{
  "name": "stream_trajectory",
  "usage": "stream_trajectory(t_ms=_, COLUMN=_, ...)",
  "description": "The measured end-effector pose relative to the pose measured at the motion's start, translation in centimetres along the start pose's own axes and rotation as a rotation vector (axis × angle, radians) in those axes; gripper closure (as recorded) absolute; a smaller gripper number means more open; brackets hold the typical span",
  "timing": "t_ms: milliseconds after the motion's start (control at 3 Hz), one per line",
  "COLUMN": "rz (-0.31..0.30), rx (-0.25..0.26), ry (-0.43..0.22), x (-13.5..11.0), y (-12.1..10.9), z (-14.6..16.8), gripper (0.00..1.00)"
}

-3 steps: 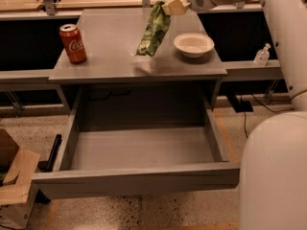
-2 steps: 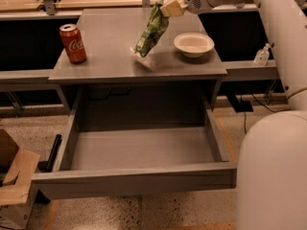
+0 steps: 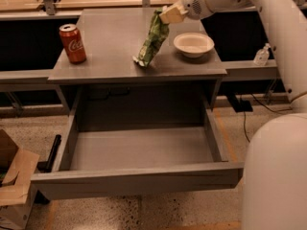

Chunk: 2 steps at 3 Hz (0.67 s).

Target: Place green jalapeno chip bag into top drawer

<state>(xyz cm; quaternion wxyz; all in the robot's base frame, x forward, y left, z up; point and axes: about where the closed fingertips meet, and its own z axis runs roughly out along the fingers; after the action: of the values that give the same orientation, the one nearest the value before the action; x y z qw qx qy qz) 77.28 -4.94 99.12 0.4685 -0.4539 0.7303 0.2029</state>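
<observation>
The gripper [image 3: 170, 15] sits over the far-right part of the counter [image 3: 110, 37], its jaws pinching the top end of the bag [image 3: 153, 38], which hangs slanting down and to the left from them. Over the last second the change is small: the gripper and the bag show a little lower in the view and a touch further left, which reads either as a slight drop or as a first drift toward the near edge; I cannot tell which. The bag's lower corner now lies close over the counter, and whether it brushes the surface is not clear. The can [image 3: 72, 43] at the left and the bowl [image 3: 194, 44] just right of the bag have stayed where they were, so nothing has been knocked. The drawer [image 3: 139, 147] stands pulled fully out below the counter's near edge, its grey inside bare and well apart from the bag. For the task this means the grasp looks secure and the lift is done, but the carry has hardly begun: the bag is over the counter, not yet over the drawer. The next move probably calls for bringing the bag forward past the near edge, keeping its dangling corner from dragging on the counter, then lowering it into the drawer before the jaws let go
</observation>
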Motion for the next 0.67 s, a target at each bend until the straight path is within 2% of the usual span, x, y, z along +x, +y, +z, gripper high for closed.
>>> stream_trajectory(t_ms=333, rz=0.058, rx=-0.032, ry=-0.002, x=0.8, y=3.4, z=-1.4, gripper=1.0)
stream_trajectory(t_ms=667, rz=0.133, rx=-0.035, ry=-0.063, x=-0.2, y=7.5, z=-4.5, gripper=1.0)
